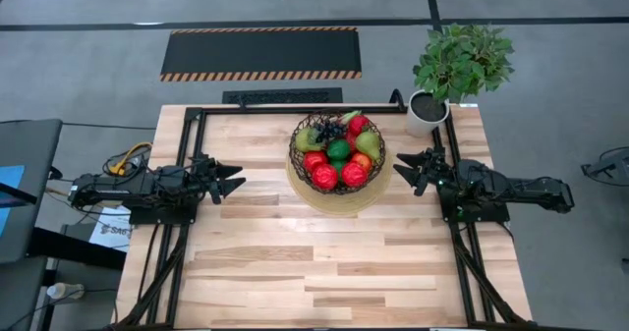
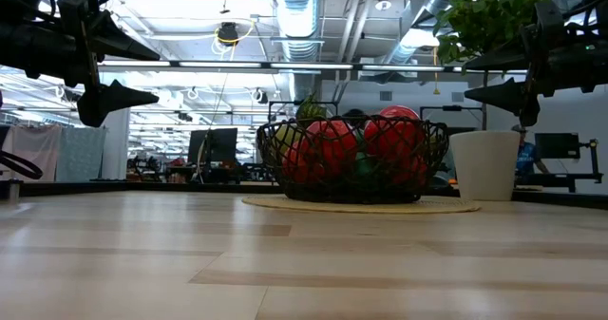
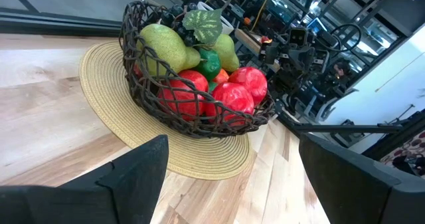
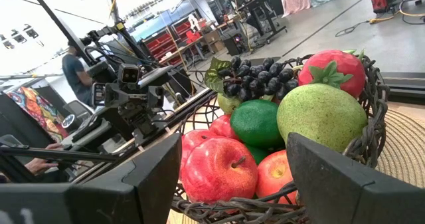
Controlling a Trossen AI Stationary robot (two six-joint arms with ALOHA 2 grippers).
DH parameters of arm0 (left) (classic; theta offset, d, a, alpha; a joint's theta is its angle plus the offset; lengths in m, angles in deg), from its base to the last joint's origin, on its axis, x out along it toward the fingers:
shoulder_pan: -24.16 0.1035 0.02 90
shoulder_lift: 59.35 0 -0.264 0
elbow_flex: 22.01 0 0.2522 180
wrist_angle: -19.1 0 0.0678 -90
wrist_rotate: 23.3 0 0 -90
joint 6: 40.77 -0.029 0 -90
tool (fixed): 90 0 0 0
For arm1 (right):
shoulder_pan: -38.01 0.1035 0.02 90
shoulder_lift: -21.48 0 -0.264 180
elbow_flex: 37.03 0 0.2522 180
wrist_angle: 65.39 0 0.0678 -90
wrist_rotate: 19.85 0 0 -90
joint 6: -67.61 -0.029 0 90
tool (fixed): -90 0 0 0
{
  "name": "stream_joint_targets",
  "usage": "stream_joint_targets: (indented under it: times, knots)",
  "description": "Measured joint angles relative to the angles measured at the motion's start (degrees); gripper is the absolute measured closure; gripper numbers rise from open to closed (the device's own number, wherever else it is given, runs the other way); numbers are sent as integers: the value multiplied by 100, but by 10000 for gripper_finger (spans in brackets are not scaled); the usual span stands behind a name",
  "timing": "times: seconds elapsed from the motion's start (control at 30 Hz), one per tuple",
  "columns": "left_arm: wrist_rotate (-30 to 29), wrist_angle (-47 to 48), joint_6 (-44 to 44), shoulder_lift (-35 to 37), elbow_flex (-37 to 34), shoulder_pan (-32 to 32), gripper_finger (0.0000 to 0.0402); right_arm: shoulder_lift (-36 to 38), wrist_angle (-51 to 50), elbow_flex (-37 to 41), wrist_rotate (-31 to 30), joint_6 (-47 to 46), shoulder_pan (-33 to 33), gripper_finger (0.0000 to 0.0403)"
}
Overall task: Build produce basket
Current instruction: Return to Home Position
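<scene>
The basket (image 1: 335, 159), a dark open-weave wire bowl on a pale tan round base (image 1: 339, 199), stands on the table's far middle. It holds the produce: red apples (image 1: 325, 177), a green round fruit (image 1: 338, 150), dark grapes (image 1: 328, 130), green pears (image 3: 161, 44) and a red strawberry-like fruit (image 4: 332, 70). My left gripper (image 1: 234, 178) hovers open left of the basket, above the table. My right gripper (image 1: 402, 166) hovers open just right of it. Neither holds anything.
A white pot with a green plant (image 1: 429, 111) stands at the table's far right corner, behind my right gripper. A dark frame (image 1: 187, 135) runs along the table's far and side edges. The near half of the wooden table (image 1: 314, 272) is bare. A person (image 4: 73, 71) shows in the room beyond.
</scene>
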Motion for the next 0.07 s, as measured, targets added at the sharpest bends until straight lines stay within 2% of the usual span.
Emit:
stream_joint_targets:
  times: [0.07]
  knots:
    - [0,-1,-1,0,0,-1,77,-1,0,0,1,-1,-2,111]
